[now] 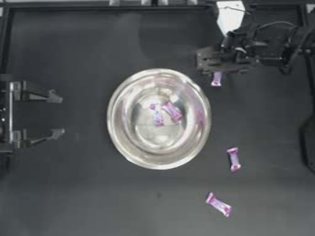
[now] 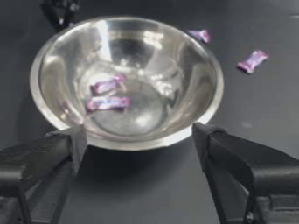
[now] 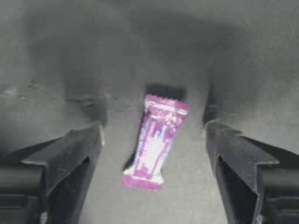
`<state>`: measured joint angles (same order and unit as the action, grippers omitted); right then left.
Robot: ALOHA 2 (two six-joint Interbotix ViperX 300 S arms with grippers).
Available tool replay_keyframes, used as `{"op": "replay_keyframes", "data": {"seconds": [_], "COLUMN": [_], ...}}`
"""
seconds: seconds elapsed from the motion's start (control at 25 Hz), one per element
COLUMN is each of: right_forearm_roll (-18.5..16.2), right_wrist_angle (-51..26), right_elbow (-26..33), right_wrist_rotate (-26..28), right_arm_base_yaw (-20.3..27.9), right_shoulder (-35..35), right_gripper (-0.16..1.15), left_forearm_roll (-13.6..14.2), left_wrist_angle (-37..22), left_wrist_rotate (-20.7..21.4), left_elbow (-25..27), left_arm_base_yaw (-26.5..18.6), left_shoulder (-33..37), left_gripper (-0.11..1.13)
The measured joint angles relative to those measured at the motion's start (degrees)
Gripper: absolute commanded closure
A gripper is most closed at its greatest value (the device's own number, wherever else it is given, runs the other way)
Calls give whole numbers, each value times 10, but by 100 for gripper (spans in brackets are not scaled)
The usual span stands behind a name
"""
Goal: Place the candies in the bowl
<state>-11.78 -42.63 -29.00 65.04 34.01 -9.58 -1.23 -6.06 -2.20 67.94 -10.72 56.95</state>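
Right claw (image 3: pixel 153 135) wide open, straddling a candy (image 3: pixel 154 142) on the tabletop (image 1: pixel 67 193); its long axis apparently parallel to the jaws. Left claw (image 1: pixel 56 115) parked, open.

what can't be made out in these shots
- Right hand, top view: the arm covers most of its jaws and the near end of the candy under it. The right wrist view shows the jaws open, not touching that candy.
- Left hand: the arm is cut off by the left edge of the top view.
- Wrapper print: too small and blurred to read in any view.
- Bowl: reflections blur the outlines of the two candies inside.
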Motion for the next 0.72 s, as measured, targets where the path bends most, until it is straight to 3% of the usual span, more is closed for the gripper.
{"op": "replay_keyframes", "data": {"seconds": [0.28, 0.6, 0.72], "right_forearm_roll": [4, 3, 3], "right_wrist_angle": [-4, -20, -21], "right_elbow": [1, 8, 8], "right_wrist_rotate": [0, -2, -2], "right_arm_base_yaw": [0, -1, 0], "right_shoulder": [-8, -13, -14], "right_gripper": [4, 31, 35], "left_forearm_roll": [0, 0, 0], "left_wrist_angle": [0, 0, 0], "left_wrist_rotate": [0, -1, 0], "left_elbow": [0, 0, 0], "left_arm_base_yaw": [0, 0, 0], "left_shoulder": [0, 0, 0], "left_gripper": [1, 1, 1]}}
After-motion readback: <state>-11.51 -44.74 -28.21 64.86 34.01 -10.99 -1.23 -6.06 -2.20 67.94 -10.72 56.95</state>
